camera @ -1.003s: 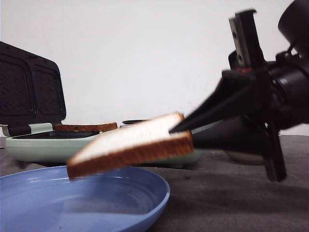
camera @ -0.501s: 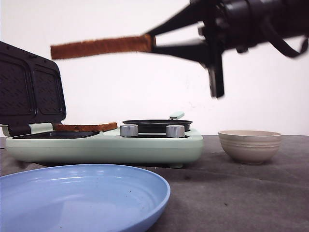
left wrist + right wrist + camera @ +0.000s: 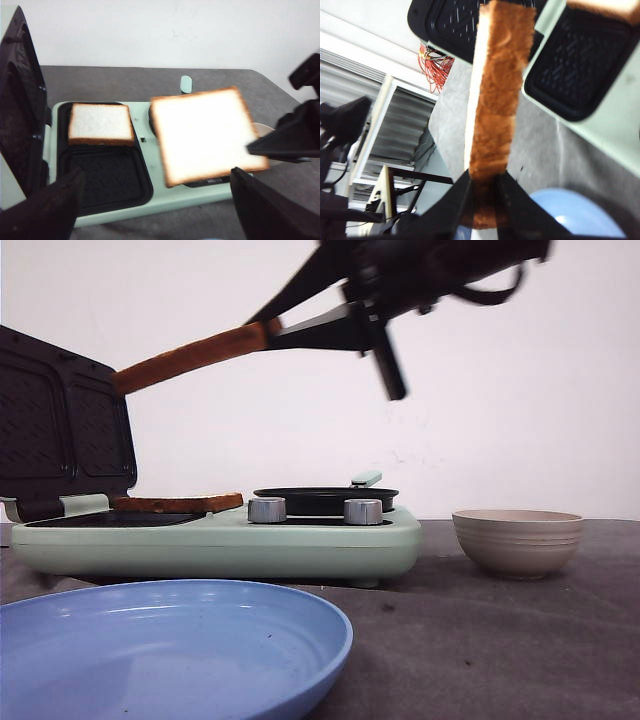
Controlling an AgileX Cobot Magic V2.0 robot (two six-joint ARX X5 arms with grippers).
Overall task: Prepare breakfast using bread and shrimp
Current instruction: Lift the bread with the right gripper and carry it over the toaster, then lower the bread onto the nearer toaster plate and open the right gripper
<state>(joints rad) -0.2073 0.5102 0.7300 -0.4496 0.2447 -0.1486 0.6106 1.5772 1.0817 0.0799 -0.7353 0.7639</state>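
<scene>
Up over the sandwich maker [image 3: 215, 545], the right gripper [image 3: 272, 332] has its fingers clenched on one crust edge of a bread slice [image 3: 190, 358], carrying it clear of the appliance and sloping down toward the open lid [image 3: 62, 430], presumably bound for the empty plate well. A second slice [image 3: 100, 123] already lies in the far well, so the near well [image 3: 102, 180] looks like the target. From the front the carried bread shows only as a thin brown edge; the left wrist view shows its white face and both wells. The left gripper [image 3: 155, 210] has its fingers released, holding nothing. A blue plate [image 3: 170, 650] and a beige bowl [image 3: 517, 540] sit on the desk [image 3: 480, 650].
</scene>
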